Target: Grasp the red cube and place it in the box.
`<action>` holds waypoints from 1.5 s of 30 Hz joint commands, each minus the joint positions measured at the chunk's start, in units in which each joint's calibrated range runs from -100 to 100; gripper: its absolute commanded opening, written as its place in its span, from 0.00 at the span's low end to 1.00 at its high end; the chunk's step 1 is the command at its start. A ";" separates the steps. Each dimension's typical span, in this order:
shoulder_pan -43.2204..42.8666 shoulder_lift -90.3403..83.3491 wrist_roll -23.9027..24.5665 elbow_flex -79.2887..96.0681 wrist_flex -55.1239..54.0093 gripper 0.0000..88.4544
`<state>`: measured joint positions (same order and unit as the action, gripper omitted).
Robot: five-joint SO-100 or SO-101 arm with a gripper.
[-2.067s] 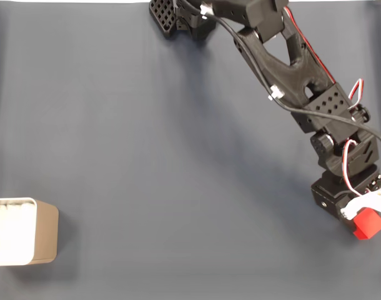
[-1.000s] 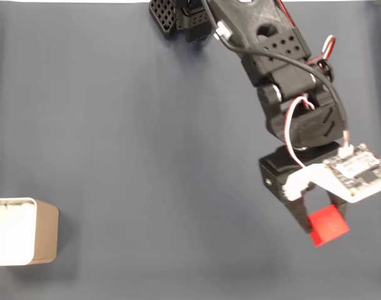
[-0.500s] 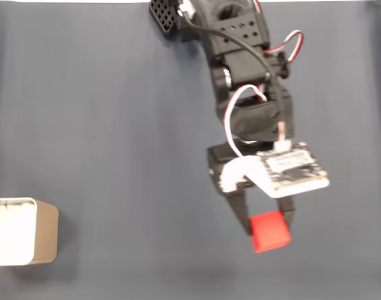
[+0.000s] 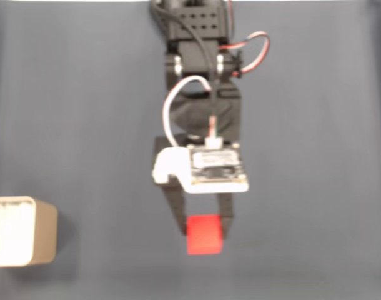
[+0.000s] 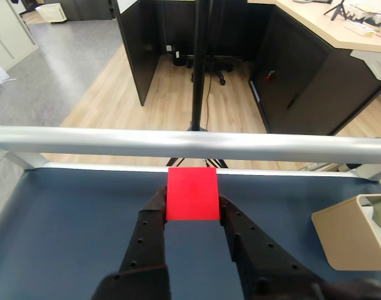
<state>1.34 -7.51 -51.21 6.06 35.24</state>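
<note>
Swinging across the dark blue tabletop [image 4: 84,125], I carry the red cube [image 4: 204,235] with me. A moment ago the cube and I were out at about four o'clock in the fixed view. Now my arm points straight down to six o'clock, and the cube sits in the low middle of that view. So the cube is already picked up, and I think I am about halfway to the box [image 4: 22,231]. The box waits at about eight o'clock, at the left edge, well apart from the cube.

My jaws [image 5: 192,209] are open only as wide as the cube, and they squeeze it from both sides. In the wrist view one black finger [image 5: 154,215] presses the cube's left face and the other presses its right face. The cube [image 5: 192,194] sticks out past my fingertips. It looks lifted off the tabletop, not dragging. In that view the box [image 5: 346,234] peeks in at about four o'clock, so I judge I need to keep turning that way before I let go.
</note>
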 commanded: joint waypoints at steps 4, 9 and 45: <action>5.34 -2.11 -0.10 -1.77 0.17 0.02; 8.47 -0.63 -0.15 -3.23 0.09 0.02; 22.60 14.88 -0.83 -17.74 -0.65 0.02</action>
<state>22.63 6.99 -51.60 -7.05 35.24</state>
